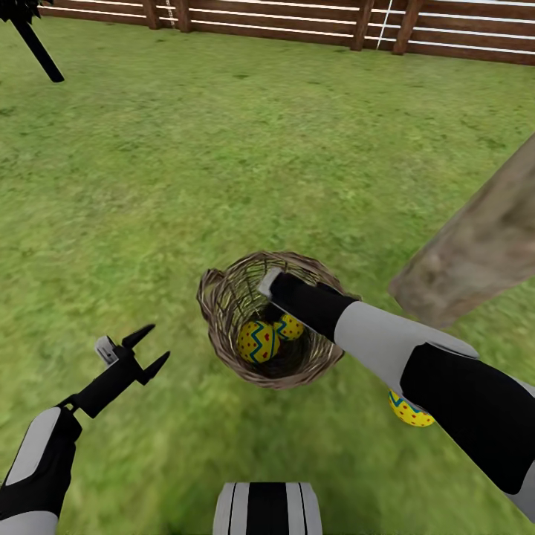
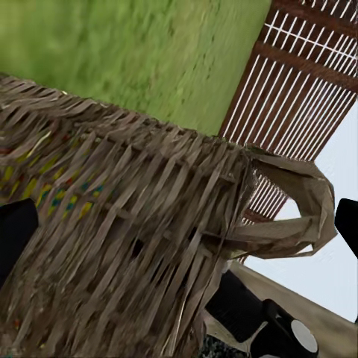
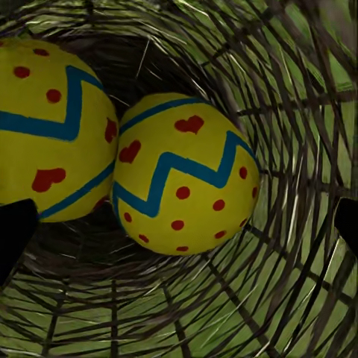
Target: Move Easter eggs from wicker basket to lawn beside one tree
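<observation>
Wicker basket [image 1: 223,308]: right hand [image 3: 179,224] inside, open.

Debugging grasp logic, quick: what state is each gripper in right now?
Left gripper: open, holding nothing, beside the basket.
Right gripper: open, reaching down inside the basket over two eggs, nothing gripped.

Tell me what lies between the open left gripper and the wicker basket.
Only bare lawn separates the left gripper from the wicker basket, seen in the head view.
</observation>
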Controlling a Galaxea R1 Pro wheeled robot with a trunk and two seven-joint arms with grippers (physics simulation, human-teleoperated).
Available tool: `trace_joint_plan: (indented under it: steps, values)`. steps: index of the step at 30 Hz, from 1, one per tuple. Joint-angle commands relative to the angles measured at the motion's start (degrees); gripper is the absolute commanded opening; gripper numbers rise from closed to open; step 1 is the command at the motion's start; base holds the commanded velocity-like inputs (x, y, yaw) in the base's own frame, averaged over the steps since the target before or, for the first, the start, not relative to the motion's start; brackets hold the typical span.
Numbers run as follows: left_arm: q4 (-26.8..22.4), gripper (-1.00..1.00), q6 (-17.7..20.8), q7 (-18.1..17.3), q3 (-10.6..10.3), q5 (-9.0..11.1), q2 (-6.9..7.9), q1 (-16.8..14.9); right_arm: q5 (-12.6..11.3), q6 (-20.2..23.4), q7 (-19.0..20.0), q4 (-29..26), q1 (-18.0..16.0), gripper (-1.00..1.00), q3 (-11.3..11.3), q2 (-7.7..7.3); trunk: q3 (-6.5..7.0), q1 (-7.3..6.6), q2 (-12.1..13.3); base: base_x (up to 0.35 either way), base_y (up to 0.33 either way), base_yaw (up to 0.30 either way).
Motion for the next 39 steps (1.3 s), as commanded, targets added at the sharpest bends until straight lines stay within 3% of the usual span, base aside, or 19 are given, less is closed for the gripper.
trace_joint_plan:
  steps: [1, 5, 7, 11, 17, 22, 39]
  values:
    - [0.42, 1.00, 0.25, -0.55, 0.11, -0.51, -0.01, -0.04, 0.55, -0.27, 0.81, -0.43, -0.05, 1.00, 0.22, -0.03, -0.03, -0.01, -0.01, 0.000, 0.000, 0.000]
    - [1.11, 1.00, 0.25, -0.55, 0.14, -0.45, -0.01, -0.04, 1.61, -3.18, 8.78, -0.97, -0.07, 1.00, 0.32, -0.23, -0.03, -0.01, -0.01, 0.000, 0.000, 0.000]
    - [1.18, 1.00, 0.25, -0.55, 0.14, -0.46, -0.01, -0.04, 5.26, -5.08, 12.45, -1.01, -0.05, 1.00, 0.33, -0.34, -0.03, -0.01, -0.01, 0.000, 0.000, 0.000]
    - [1.19, 1.00, 0.24, -0.55, 0.14, -0.52, 0.05, -0.04, 9.34, -8.20, 19.26, -1.00, 0.01, 1.00, 0.34, -0.40, -0.70, 0.07, -0.06, 0.000, 0.000, 0.000]
    - [1.20, 1.00, 0.22, -0.55, 0.14, -0.55, 0.08, -0.04, 9.97, -11.13, 20.37, -1.12, 0.02, 1.00, 0.32, -0.36, -2.03, 0.22, -0.14, 0.000, 0.000, 0.000]
    - [1.34, 1.00, 0.25, -0.55, 0.14, -0.59, 0.08, -0.04, 10.05, -11.20, 20.39, -1.18, 0.02, 1.00, 0.33, -0.22, -2.03, 0.22, -0.14, 0.000, 0.000, 0.000]
    - [1.42, 1.00, 0.17, -0.55, 0.14, -0.69, 0.08, -0.04, 10.05, -11.24, 19.86, -1.25, 0.02, 1.00, 0.07, -0.18, -5.80, 0.66, -0.36, 0.000, 0.000, 0.000]
